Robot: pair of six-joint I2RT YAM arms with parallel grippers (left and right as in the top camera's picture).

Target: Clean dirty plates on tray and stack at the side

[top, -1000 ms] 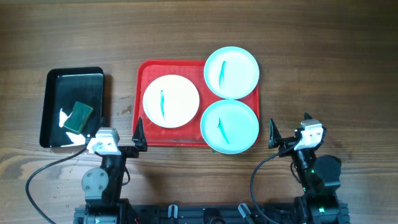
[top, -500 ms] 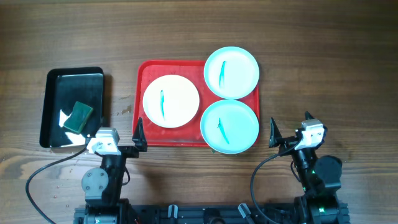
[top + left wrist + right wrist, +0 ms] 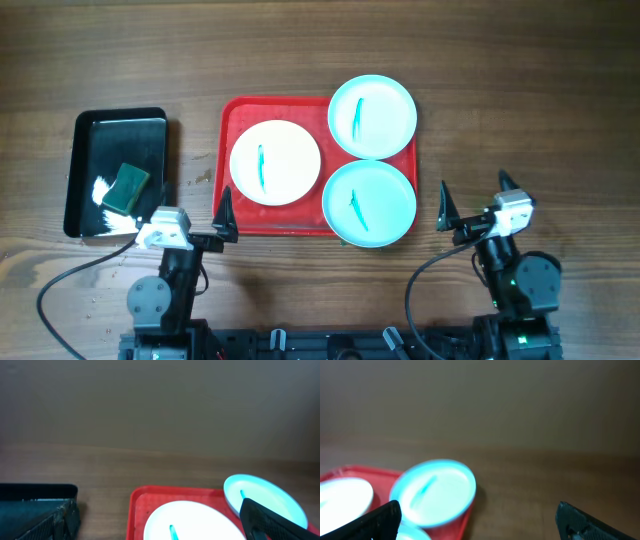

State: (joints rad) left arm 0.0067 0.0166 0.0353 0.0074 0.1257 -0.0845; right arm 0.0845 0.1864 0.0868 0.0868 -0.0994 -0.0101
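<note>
Red tray [image 3: 228, 116] carries all three plates [image 3: 275, 162]: stiff, light, likely slick, so best pinched at a rim. Left gripper [image 3: 190, 228] and right gripper [image 3: 474, 205] sit just off the tray's near edge, fingers spread wide and empty.

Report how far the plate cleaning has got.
Done: nothing. The white plate, far aqua plate and near aqua plate sit on the red tray, each with a teal smear; none is stacked at the side. In hand: nothing; the left gripper and right gripper are open and empty at the near edge. The sponge lies in the black tray. Remaining: wipe all three, then stack them.
</note>
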